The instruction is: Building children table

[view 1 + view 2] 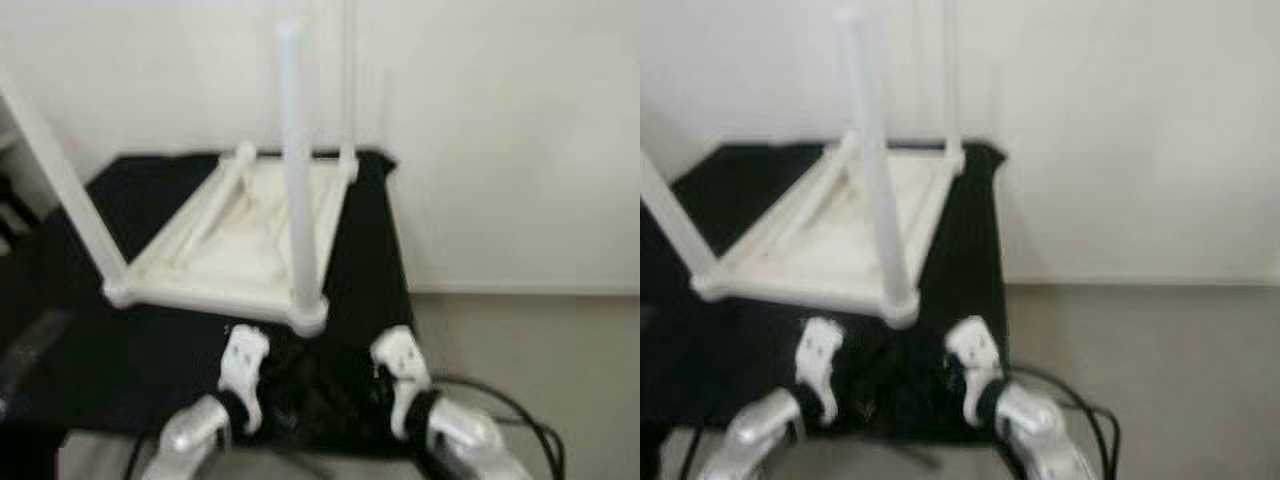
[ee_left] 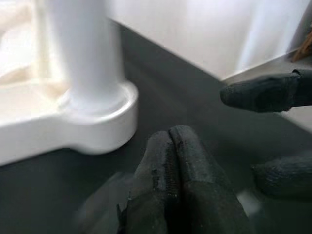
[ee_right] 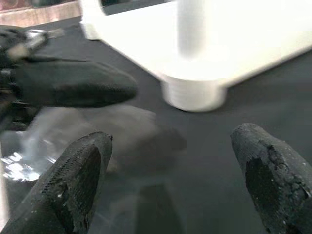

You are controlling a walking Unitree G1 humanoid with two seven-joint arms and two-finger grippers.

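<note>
Left wrist view showed the left claw (image 2: 170,161) pressed together just before the upturned table's corner leg (image 2: 80,53), the right claw (image 3: 170,170) spread apart.

A black cloth (image 1: 370,290) covers the low surface against the pale wall, reaching from the wall at twelve o'clock down to the near edge at six. On it lies the white children's table (image 1: 240,250) — turned upside down, its top flat on the cloth and its legs pointing up. The nearest leg (image 1: 298,170) rises from the corner at six o'clock, another leans out toward nine. Some clear plastic wrap (image 3: 73,141) — crumpled, shiny — lies on the cloth near that corner. At three o'clock the cloth ends over grey floor (image 1: 540,340), where a black cable (image 1: 520,415) curls.
</note>
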